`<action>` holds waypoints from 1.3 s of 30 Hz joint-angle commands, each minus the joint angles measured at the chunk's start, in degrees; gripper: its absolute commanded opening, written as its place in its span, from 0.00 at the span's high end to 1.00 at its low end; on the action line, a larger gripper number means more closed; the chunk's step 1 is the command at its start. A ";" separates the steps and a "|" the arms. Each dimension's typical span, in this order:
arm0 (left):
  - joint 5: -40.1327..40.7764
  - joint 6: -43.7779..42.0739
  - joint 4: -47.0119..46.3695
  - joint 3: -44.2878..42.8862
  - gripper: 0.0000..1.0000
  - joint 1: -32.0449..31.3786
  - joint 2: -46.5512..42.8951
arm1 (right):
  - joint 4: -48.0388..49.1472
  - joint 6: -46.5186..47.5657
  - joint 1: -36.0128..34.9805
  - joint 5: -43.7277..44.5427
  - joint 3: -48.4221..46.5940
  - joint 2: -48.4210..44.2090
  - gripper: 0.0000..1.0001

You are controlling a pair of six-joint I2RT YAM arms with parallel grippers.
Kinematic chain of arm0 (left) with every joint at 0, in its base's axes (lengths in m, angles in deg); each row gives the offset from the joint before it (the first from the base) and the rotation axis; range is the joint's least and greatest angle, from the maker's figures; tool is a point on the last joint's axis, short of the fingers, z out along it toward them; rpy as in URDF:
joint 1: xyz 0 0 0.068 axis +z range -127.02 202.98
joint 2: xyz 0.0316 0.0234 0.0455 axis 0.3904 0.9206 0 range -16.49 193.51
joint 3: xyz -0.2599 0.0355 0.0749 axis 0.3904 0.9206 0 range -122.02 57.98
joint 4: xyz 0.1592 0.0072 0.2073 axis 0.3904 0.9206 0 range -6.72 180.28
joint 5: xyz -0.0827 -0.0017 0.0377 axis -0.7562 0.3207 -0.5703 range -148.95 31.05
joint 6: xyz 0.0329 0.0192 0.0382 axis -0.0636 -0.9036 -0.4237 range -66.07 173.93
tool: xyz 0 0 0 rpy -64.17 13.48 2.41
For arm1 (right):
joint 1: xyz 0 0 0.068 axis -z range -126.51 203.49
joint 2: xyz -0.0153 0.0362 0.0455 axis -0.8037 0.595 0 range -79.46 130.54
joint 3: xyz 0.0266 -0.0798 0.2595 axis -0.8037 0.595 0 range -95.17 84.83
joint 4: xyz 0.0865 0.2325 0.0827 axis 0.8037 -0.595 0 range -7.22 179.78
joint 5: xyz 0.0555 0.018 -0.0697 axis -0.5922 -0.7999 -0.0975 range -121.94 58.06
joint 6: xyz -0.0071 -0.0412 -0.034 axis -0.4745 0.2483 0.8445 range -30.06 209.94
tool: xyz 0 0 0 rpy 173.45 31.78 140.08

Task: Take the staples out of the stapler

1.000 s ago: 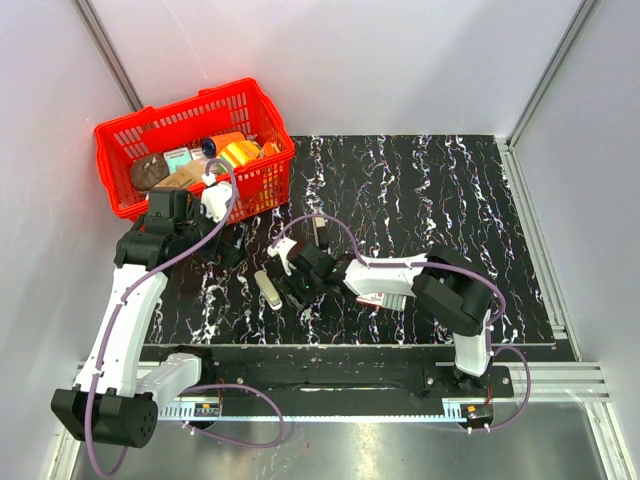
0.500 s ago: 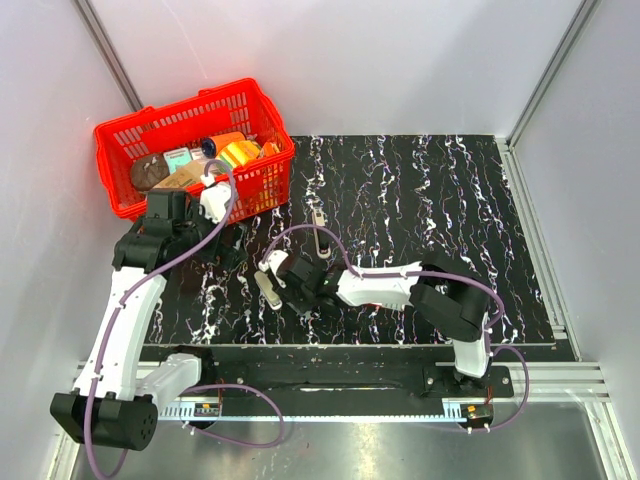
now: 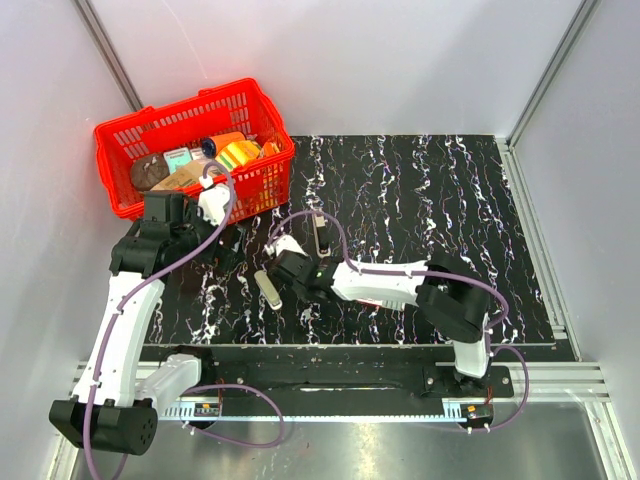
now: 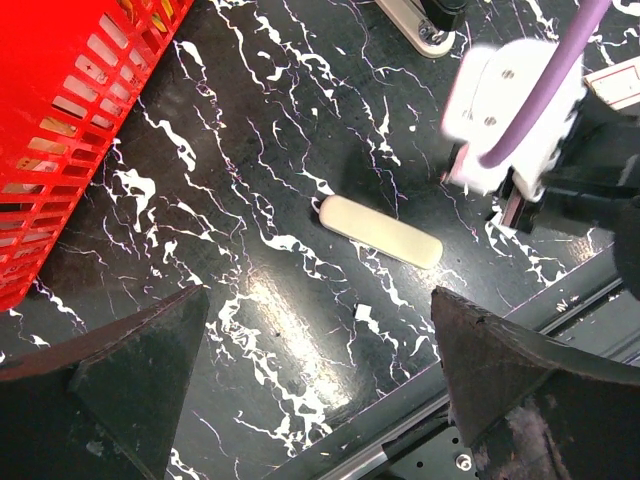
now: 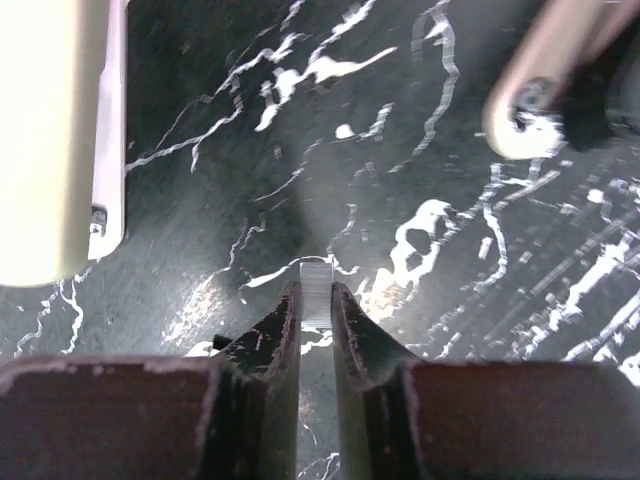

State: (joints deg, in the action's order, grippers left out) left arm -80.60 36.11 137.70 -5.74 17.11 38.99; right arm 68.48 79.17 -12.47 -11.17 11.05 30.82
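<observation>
The stapler (image 3: 320, 234), slim and black with a silver-cream top, lies on the black marbled mat near its middle. Its end shows at the top right of the right wrist view (image 5: 535, 95) and at the top of the left wrist view (image 4: 422, 20). My right gripper (image 3: 292, 268) hovers low over the mat between the stapler and a cream bar. In its own view the right gripper (image 5: 315, 300) is shut on a short silver strip of staples (image 5: 315, 280). My left gripper (image 3: 215, 253) is open and empty above the mat (image 4: 320, 390).
An all-cream bar (image 3: 267, 288) lies left of the right gripper, also seen from both wrists (image 4: 380, 231) (image 5: 45, 130). A red basket (image 3: 190, 150) with several items stands at the back left. A small red-and-white box (image 3: 385, 297) lies under the right arm.
The right arm reached further left toward the cream bar, then drew slightly back toward the stapler. The left arm has barely moved.
</observation>
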 commanded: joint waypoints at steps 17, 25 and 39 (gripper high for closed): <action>1.00 -1.60 -0.71 -2.02 0.01 0.33 -1.34 | -38.11 -65.25 3.63 13.95 3.89 -19.66 1.00; 0.99 -1.86 -0.80 -1.14 0.01 0.42 -1.17 | -34.42 -67.46 7.59 12.01 13.13 -24.76 1.00; 0.47 -1.95 -0.97 -0.70 0.01 0.33 -0.38 | -28.18 -65.70 12.08 9.99 19.90 -25.99 1.00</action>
State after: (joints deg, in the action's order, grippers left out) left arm -80.16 34.80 137.72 -5.74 17.11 38.99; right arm 37.96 14.61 -0.95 -1.25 30.55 6.80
